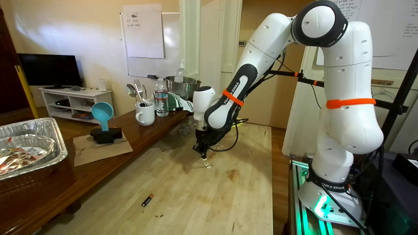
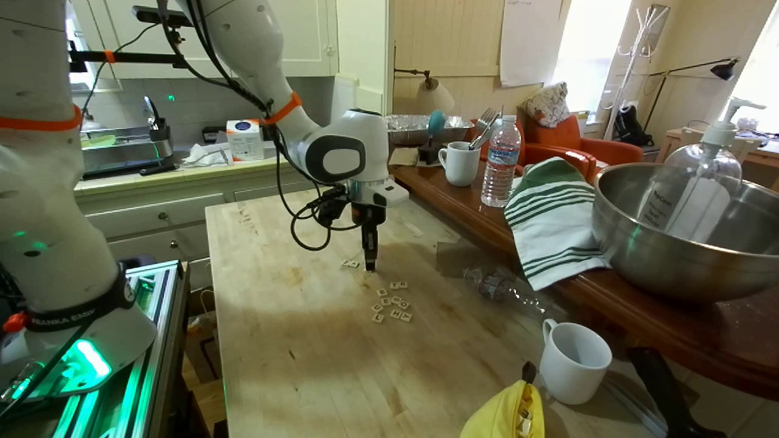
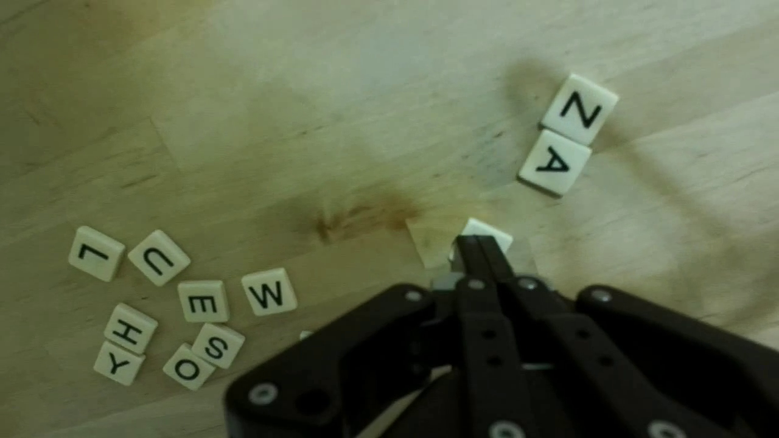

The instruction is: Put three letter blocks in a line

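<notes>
The letter blocks are small flat cream tiles on the light wooden table. In the wrist view a Z tile [image 3: 580, 109] and an A tile [image 3: 555, 162] touch in a short row; this pair also shows in both exterior views [image 1: 207, 165] [image 2: 350, 263]. A third tile [image 3: 496, 233] lies apart from the A tile, mostly hidden under my fingertips, its letter hidden. My gripper [image 3: 476, 238] points down with its fingers pressed together on or just above this tile; contact cannot be told. The gripper also shows in both exterior views [image 1: 204, 156] [image 2: 370, 266]. Several more tiles, including W [image 3: 269, 292], lie in a loose group.
A battery [image 1: 147, 200] lies on the table. A yellow pouch [image 2: 502, 413], a white mug [image 2: 575, 363] and a clear plastic bottle [image 2: 502, 287] lie or stand along the table in an exterior view. A raised dark wooden counter [image 1: 143, 137] borders the table.
</notes>
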You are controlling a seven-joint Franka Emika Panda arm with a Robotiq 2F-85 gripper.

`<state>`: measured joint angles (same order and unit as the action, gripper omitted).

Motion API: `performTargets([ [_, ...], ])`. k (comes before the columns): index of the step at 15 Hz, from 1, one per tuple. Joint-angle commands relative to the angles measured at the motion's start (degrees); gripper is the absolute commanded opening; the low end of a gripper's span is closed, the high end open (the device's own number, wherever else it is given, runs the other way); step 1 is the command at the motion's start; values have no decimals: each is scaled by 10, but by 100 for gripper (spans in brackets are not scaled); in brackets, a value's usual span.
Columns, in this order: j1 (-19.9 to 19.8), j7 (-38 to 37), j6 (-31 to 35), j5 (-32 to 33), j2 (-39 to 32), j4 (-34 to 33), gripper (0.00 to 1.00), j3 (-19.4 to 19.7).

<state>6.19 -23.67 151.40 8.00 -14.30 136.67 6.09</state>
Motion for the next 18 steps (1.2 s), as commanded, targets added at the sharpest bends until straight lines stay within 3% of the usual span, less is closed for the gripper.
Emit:
performTargets([
  [1, 8, -39, -10, -15, -14, 14, 0, -10],
  [18, 7, -55, -23, -21, -8, 22, 0, -21],
])
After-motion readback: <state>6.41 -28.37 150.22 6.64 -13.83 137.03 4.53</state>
